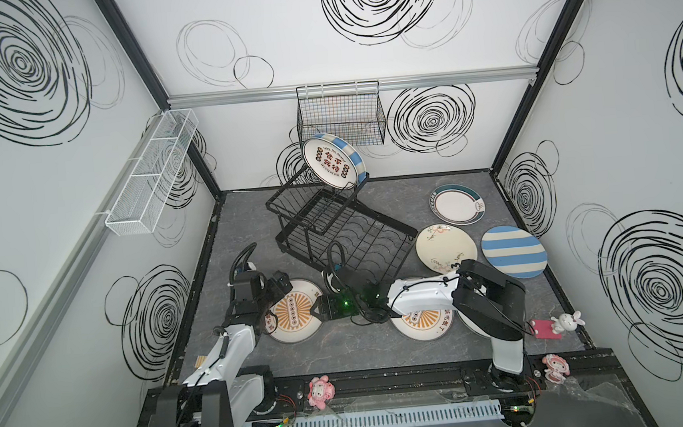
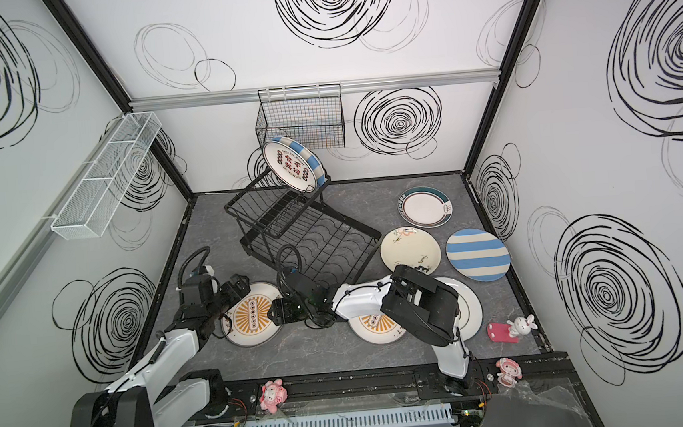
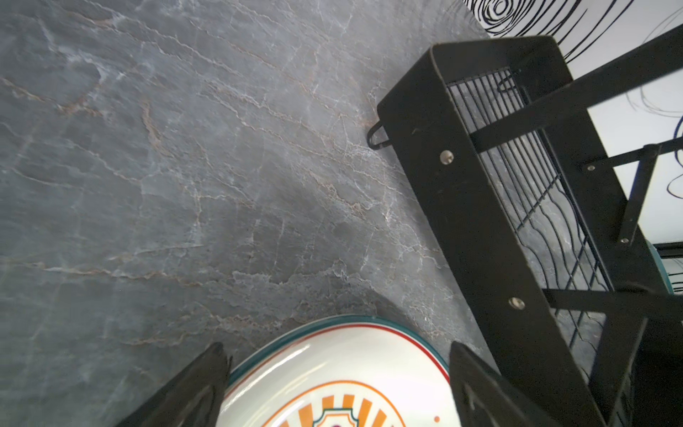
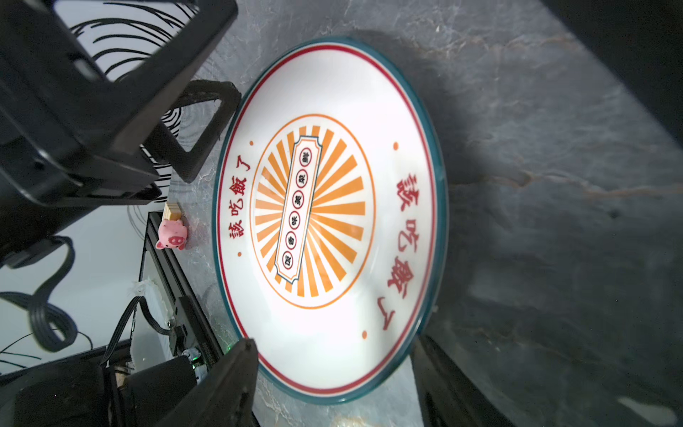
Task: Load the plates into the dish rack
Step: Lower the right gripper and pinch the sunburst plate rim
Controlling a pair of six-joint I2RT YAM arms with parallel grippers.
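An orange sunburst plate (image 1: pixel 299 330) (image 2: pixel 253 334) lies flat at the front left of the table. My left gripper (image 1: pixel 272 311) (image 3: pixel 332 384) is open at its left rim, which shows between the fingers. My right gripper (image 1: pixel 318 308) (image 4: pixel 332 384) reaches across and stands open at the same plate's (image 4: pixel 332 111) right rim. The black dish rack (image 1: pixel 333 232) (image 3: pixel 462 207) stands behind. A red-character plate (image 1: pixel 329 163) and a striped plate (image 1: pixel 347 149) lean in its upper tier. A second sunburst plate (image 1: pixel 419 327) and a white plate (image 2: pixel 470 308) lie partly hidden under my right arm.
A teal-rim plate (image 1: pixel 456 205), a floral plate (image 1: pixel 444 248) and a blue-striped plate (image 1: pixel 514 257) lie flat to the right of the rack. A black wall basket (image 1: pixel 340 116) and a white mesh basket (image 1: pixel 153 171) hang on the walls. Pink figurines (image 1: pixel 320 391) and a bunny (image 1: pixel 565 322) sit along the front.
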